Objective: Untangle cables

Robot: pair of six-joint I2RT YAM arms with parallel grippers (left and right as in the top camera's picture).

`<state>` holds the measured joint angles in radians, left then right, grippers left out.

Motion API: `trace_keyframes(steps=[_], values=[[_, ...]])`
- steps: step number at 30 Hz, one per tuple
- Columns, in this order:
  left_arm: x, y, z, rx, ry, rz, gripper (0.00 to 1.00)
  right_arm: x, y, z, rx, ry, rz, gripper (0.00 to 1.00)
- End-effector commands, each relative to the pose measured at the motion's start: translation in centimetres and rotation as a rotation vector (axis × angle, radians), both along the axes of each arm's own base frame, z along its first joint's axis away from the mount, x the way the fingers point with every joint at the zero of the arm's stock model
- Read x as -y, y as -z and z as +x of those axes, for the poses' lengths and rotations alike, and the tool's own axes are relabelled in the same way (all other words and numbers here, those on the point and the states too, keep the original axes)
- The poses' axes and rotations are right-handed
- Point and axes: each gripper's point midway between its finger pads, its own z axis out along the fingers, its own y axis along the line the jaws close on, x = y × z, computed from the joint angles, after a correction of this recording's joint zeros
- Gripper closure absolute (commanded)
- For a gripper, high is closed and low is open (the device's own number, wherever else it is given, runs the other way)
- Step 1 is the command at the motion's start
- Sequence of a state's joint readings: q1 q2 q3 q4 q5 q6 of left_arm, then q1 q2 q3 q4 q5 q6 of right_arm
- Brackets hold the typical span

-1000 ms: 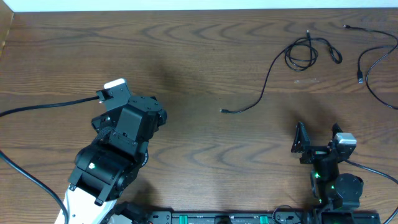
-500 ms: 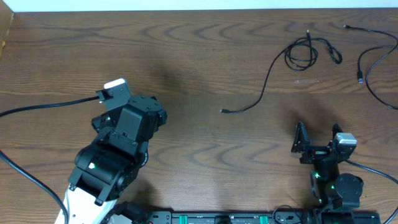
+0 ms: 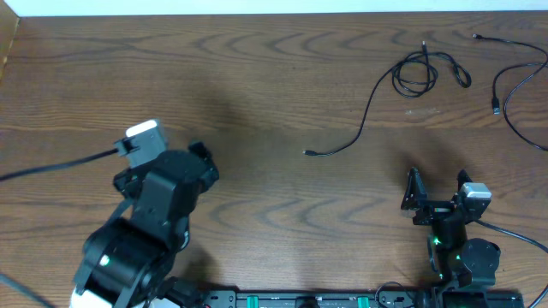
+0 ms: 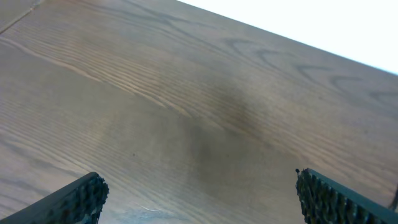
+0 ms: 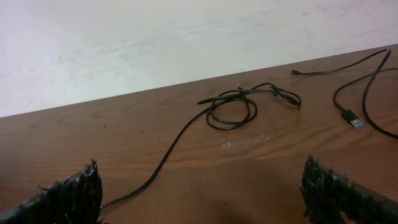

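One black cable [image 3: 374,96] lies at the back right, coiled in loose loops [image 3: 415,74] with a long tail running to a small plug [image 3: 306,152] near mid-table. A second black cable [image 3: 512,92] curves along the right edge. The right wrist view shows the looped cable [image 5: 233,107] and the other cable [image 5: 368,87] with its blue-tipped plug [image 5: 352,117]. My right gripper [image 3: 437,193] [image 5: 204,194] stands open near the front right, well short of both cables. My left gripper [image 4: 199,196] is open over bare wood at the left, its fingers hidden under the arm in the overhead view.
A thick black arm wire [image 3: 51,162] trails off the left side of the table. A black rail with green lights [image 3: 300,300] runs along the front edge. A white wall [image 5: 186,37] borders the table's far edge.
My left arm has drawn back toward the front left. The right arm and both cables have not moved.
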<state>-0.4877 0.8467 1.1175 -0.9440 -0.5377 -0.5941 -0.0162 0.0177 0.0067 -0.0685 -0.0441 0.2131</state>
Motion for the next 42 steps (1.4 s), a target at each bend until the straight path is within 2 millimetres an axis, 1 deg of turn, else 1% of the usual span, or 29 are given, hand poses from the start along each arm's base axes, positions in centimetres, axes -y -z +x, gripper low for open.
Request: trace_keyframes(steps=[1, 5, 8, 10, 12, 17, 21, 24, 28, 30, 34, 40, 42], values=[[-1.7, -0.1, -0.8, 0.020, -0.046, 0.015, 0.02, 0.1, 0.2, 0.0, -0.009, 0.010, 0.009, 0.01], [-3.7, -0.1, -2.0, 0.052, -0.113, 0.000, 0.02, 0.1, 0.2, 0.0, -0.009, 0.010, 0.009, 0.01], [-5.1, 0.5, -3.3, 0.076, -0.158, -0.009, 0.02, 0.1, 0.2, 0.0, -0.009, 0.010, 0.009, 0.01], [-5.5, 1.1, -4.1, 0.098, -0.167, -0.039, 0.03, 0.1, 0.2, 0.0, -0.009, 0.010, 0.009, 0.01], [-5.6, 2.2, -4.8, 0.117, -0.162, -0.075, 0.02, 0.1, 0.2, 0.0, -0.009, 0.010, 0.009, 0.01], [-6.4, 6.0, -5.6, 0.156, -0.196, -0.124, 0.02, 0.1, 0.2, 0.0, -0.009, 0.010, 0.009, 0.01], [-6.3, 8.5, -5.0, 0.240, -0.192, -0.172, 0.02, 0.1, 0.2, 0.0, -0.009, 0.010, 0.009, 0.01], [-5.2, 9.9, -3.6, 0.310, -0.092, -0.156, 0.02, 0.1, 0.2, 0.0, -0.009, 0.010, 0.009, 0.01], [-3.6, 10.8, -2.1, 0.394, 0.055, -0.087, 0.02, 0.1, 0.2, 0.0, -0.009, 0.010, 0.009, 0.01], [-3.1, 11.5, -1.5, 0.429, 0.105, -0.052, 0.02, 0.1, 0.2, 0.0, -0.009, 0.010, 0.009, 0.01], [-3.1, 13.0, -0.8, 0.434, 0.107, -0.032, 0.02, 0.1, 0.2, 0.0, -0.009, 0.010, 0.009, 0.01], [-3.0, 14.3, 0.0, 0.458, 0.126, 0.007, 0.02, 0.1, 0.2, 0.0, -0.009, 0.010, 0.009, 0.01], [-2.7, 14.6, 0.1, 0.464, 0.152, 0.017, 0.02, 0.1, 0.2, 0.0, -0.009, 0.010, 0.009, 0.01]])
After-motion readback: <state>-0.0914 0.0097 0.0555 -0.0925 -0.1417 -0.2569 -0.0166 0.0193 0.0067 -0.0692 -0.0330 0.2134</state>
